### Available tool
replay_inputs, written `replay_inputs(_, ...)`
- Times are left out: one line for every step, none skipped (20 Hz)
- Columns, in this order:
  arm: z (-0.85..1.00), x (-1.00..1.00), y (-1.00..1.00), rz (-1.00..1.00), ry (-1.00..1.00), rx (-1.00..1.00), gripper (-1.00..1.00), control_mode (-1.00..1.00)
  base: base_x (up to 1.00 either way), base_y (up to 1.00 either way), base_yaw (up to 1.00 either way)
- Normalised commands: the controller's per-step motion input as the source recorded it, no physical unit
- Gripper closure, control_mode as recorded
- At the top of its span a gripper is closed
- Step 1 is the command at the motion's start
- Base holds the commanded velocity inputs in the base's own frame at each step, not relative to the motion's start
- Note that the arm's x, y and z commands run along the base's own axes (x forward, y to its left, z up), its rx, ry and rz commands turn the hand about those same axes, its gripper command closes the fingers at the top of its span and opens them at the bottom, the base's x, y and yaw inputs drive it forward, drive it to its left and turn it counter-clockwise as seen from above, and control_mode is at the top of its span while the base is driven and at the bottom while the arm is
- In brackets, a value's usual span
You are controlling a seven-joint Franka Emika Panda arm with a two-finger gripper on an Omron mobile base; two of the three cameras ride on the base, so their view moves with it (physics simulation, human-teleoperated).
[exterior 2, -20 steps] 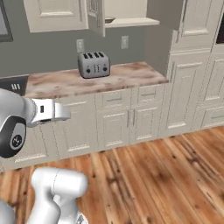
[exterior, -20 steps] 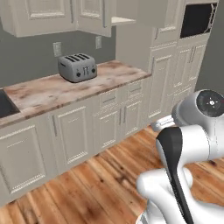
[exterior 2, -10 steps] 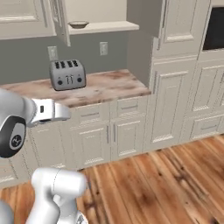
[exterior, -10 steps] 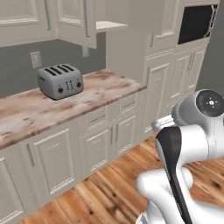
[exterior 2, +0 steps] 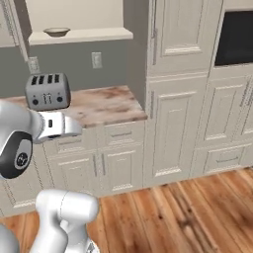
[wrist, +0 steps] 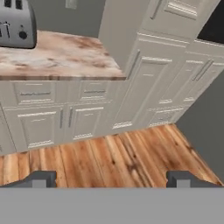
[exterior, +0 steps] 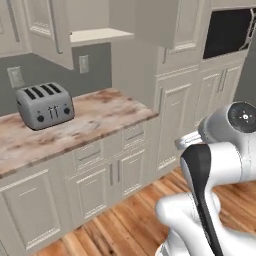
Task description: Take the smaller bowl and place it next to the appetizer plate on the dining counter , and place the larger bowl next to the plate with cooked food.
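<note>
From the left base view, the whole picture has slid since a moment ago because the camera moved, not the things. The grey toaster (exterior: pixel 45 105) now sits far to the left on the marbled worktop (exterior: pixel 100 120). Before, it was nearer the middle. An open shelf (exterior: pixel 100 35) hangs above it. The white arm (exterior: pixel 220 165) takes up the lower right, over the wood floor (exterior: pixel 125 225). A dark oven (exterior: pixel 227 32) is set in the tall cabinets at the top right.

From the right base view, the scene has slid the same way. A small bowl (exterior 2: pixel 56 32) rests up on the open shelf (exterior 2: pixel 81 35), far left, above the toaster (exterior 2: pixel 47 91). I cannot tell whether it is the smaller or the larger one. The tall cream cabinets (exterior 2: pixel 178 99) now fill the middle.

From the hand view, the gripper (wrist: pixel 111 179) points at the floor and the low cabinet doors (wrist: pixel 83 118). Its two dark tips stand far apart with nothing between them. The toaster (wrist: pixel 16 24) peeks in at the top left.

No words or labels can be read anywhere.
</note>
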Motion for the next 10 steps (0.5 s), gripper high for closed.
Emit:
replay_inputs(0.00, 0.00, 0.00, 0.00, 0.00, 0.00, -1.00, 1.00, 0.47, -0.29, 0.41)
replay_inputs(0.00, 0.00, 0.00, 0.00, 0.00, 0.00, -1.00, 1.00, 0.34, -0.29, 0.43)
replay_inputs(0.00, 0.00, 0.00, 0.00, 0.00, 0.00, -1.00, 1.00, 0.34, -0.26, 0.44)
replay_inputs(0.00, 0.00, 0.00, 0.00, 0.00, 0.00, -1.00, 1.00, 0.38, -0.18, 0.43)
replay_inputs(0.00, 0.00, 0.00, 0.00, 0.00, 0.00, -1.00, 1.00, 0.41, -0.21, 0.42)
replay_inputs(0.00, 0.00, 0.00, 0.00, 0.00, 0.00, -1.00, 1.00, 0.46, -0.23, 0.42)
replay_inputs(0.00, 0.00, 0.00, 0.00, 0.00, 0.00, -1.00, 1.00, 0.46, -0.31, 0.42)
replay_inputs(0.00, 0.00, 0.00, 0.00, 0.00, 0.00, -1.00, 1.00, 0.45, -0.39, 0.42)
replay_inputs(0.00, 0.00, 0.00, 0.00, 0.00, 0.00, -1.00, 1.00, 0.46, -0.42, 0.40)
replay_inputs(0.00, 0.00, 0.00, 0.00, 0.00, 0.00, -1.00, 1.00, 0.49, -0.44, 0.39)
